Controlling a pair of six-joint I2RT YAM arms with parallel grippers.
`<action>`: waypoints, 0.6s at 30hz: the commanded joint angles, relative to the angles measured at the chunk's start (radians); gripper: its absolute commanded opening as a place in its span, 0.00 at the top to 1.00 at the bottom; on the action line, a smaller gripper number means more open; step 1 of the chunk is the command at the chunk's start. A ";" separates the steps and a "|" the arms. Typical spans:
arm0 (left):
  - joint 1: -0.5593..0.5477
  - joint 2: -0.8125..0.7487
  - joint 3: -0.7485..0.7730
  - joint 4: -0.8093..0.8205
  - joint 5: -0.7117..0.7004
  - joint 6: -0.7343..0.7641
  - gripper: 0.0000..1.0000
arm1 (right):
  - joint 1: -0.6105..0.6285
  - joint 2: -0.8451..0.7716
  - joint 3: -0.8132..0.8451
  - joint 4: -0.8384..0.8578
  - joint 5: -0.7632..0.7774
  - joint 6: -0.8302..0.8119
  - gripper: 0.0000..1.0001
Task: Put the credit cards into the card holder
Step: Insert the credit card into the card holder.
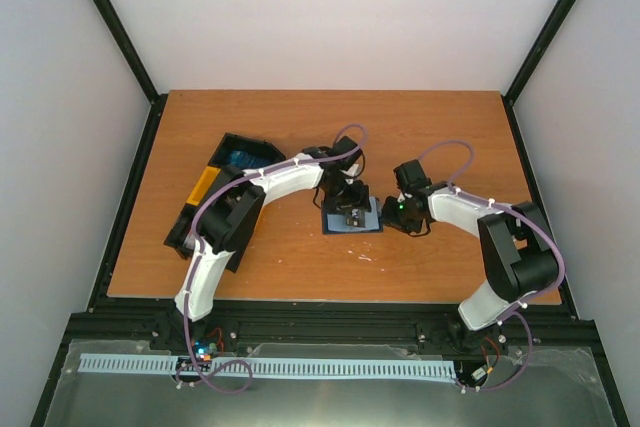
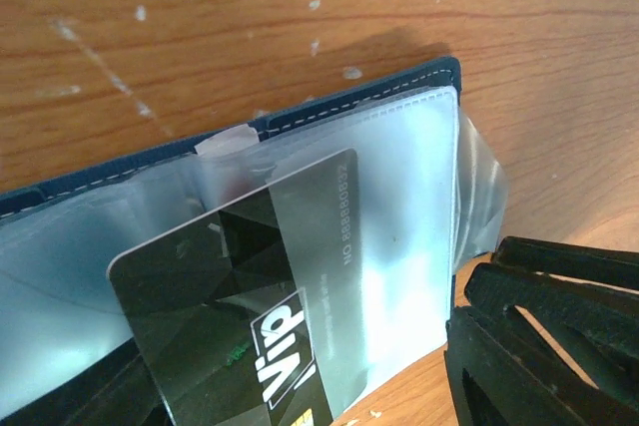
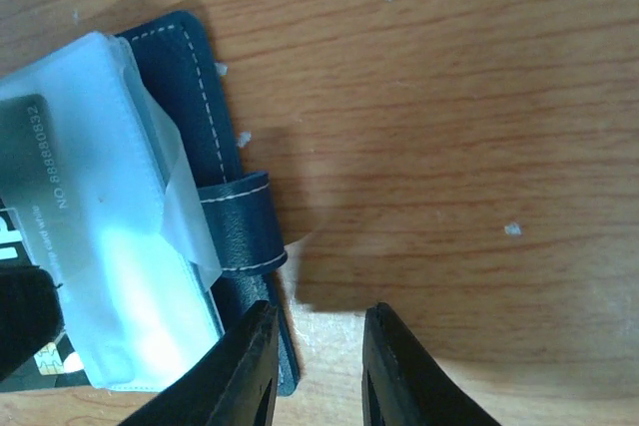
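Note:
The card holder [image 1: 353,218], dark navy with clear inner sleeves, lies open on the table. It also shows in the left wrist view [image 2: 329,112] and the right wrist view [image 3: 190,77]. My left gripper [image 1: 349,209] is over it, wide open above a dark grey "VIP" credit card [image 2: 230,316]. The card's far end sits under a clear sleeve [image 2: 399,246]. My right gripper [image 3: 315,366] is slightly open and empty at the holder's right edge. Its left finger [image 3: 240,371] lies over the navy rim, just below the strap loop [image 3: 240,226].
A black-and-yellow tray [image 1: 205,187] stands at the left under my left arm, with blue cards [image 1: 243,158] in its far compartment. The right gripper's black fingers [image 2: 544,336] fill the lower right of the left wrist view. White specks dot the wooden table.

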 commanded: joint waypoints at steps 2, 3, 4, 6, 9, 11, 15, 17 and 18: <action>-0.008 0.019 0.052 -0.134 -0.071 0.010 0.30 | 0.004 0.018 0.027 0.034 -0.009 -0.012 0.74; -0.008 0.019 0.060 -0.146 -0.090 0.010 0.29 | 0.003 0.021 0.027 0.040 -0.019 -0.017 0.74; -0.007 0.019 0.069 -0.161 -0.101 0.010 0.29 | 0.004 0.021 0.026 0.047 -0.030 -0.022 0.74; -0.008 0.018 0.083 -0.184 -0.118 0.009 0.28 | 0.004 0.021 0.025 0.055 -0.050 -0.031 0.74; -0.008 0.016 0.100 -0.210 -0.132 0.009 0.27 | 0.003 0.024 0.026 0.059 -0.064 -0.044 0.75; -0.008 0.015 0.101 -0.236 -0.140 0.009 0.22 | 0.003 0.026 0.025 0.064 -0.075 -0.048 0.75; -0.008 -0.005 0.072 -0.248 -0.152 0.009 0.14 | 0.005 0.026 0.017 0.079 -0.094 -0.046 0.74; -0.008 -0.019 0.059 -0.247 -0.154 0.004 0.14 | 0.005 0.030 0.013 0.088 -0.104 -0.046 0.74; -0.008 -0.023 0.057 -0.249 -0.154 -0.001 0.14 | 0.006 0.031 0.011 0.090 -0.110 -0.047 0.74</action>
